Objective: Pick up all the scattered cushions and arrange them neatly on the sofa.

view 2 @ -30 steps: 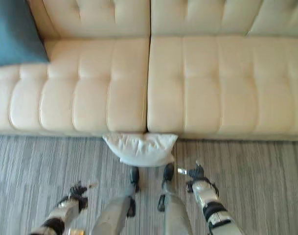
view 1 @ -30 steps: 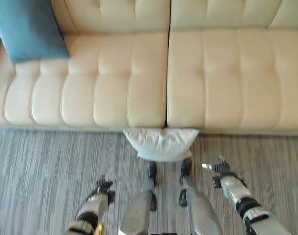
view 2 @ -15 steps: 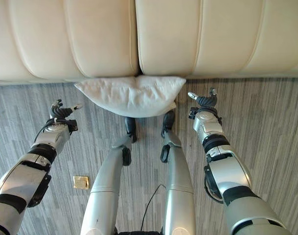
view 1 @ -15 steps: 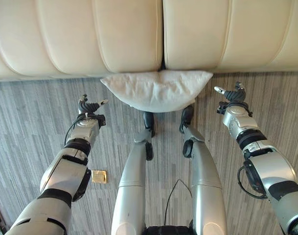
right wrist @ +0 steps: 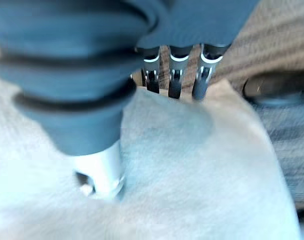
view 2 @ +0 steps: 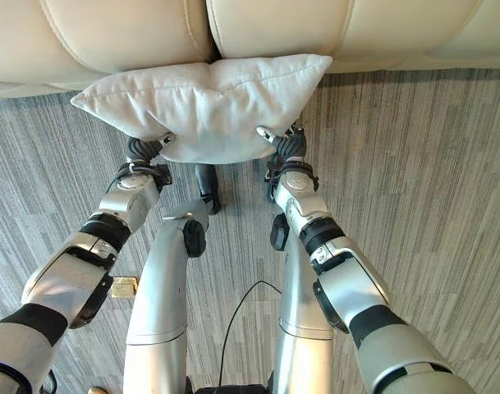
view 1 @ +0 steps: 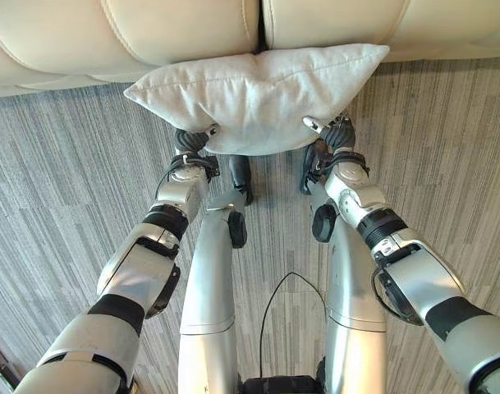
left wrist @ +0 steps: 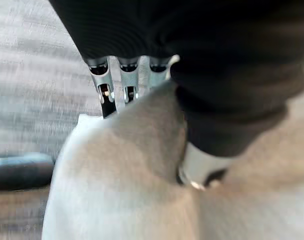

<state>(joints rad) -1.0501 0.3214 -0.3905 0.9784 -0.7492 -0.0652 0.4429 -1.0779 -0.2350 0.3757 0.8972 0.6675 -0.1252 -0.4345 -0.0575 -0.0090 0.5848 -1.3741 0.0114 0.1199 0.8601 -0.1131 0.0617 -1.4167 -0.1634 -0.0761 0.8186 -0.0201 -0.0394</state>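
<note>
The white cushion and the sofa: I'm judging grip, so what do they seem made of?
The white cushion looks like soft matte woven fabric: it creases and dents where the left hand and right hand pinch it. The sofa looks like smooth cream leather or imitation leather, with a slight sheen on its padded, stitched panels.

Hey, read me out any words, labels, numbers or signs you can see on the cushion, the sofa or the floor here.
None can be read: the white fabric cushion, the cream leather sofa and the grey striped carpet bear no visible text. The small gold square floor plate is too small to tell.
</note>
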